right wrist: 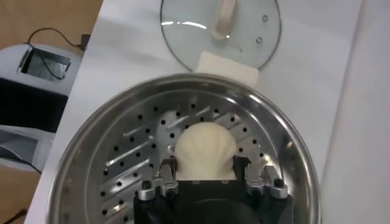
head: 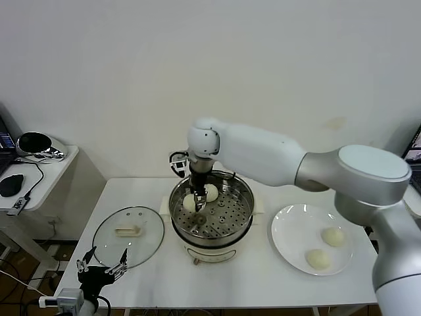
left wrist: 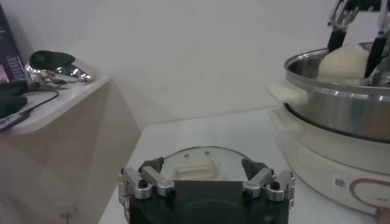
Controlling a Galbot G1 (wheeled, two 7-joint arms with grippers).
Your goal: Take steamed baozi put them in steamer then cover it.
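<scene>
At the far left a side table [head: 46, 164] carries a black mouse [head: 10, 185] and a shiny rounded device [head: 36, 143]. On the white bench [head: 131, 197], at about 8 o'clock from the steamer, the glass cover [head: 128, 236] lies flat with its cream handle [head: 129, 230] upward. The left end effector [head: 102, 268] hangs at the bench's near edge, just at 6 o'clock of the cover, its fingers [left wrist: 146, 181] spread wide and holding nothing. The steamer [head: 214, 227] stands at the middle of the bench, its perforated tray [head: 227, 214] exposed. The right arm [head: 276, 158] reaches across from 3 o'clock, and the right end effector [head: 198, 205] is down inside the pot at the tray's 10 o'clock side, its fingers [right wrist: 167, 167] set narrowly against both sides of one baozi [right wrist: 204, 151], gripping it on or just above the tray; which, the views do not settle. A second baozi [head: 211, 191] rests on the tray just beside it, toward 12 o'clock. At 3 o'clock of the steamer a white plate [head: 289, 230] holds two more baozi, one [head: 333, 236] toward 3 o'clock and one [head: 318, 259] toward 6 o'clock, apart from each other.
</scene>
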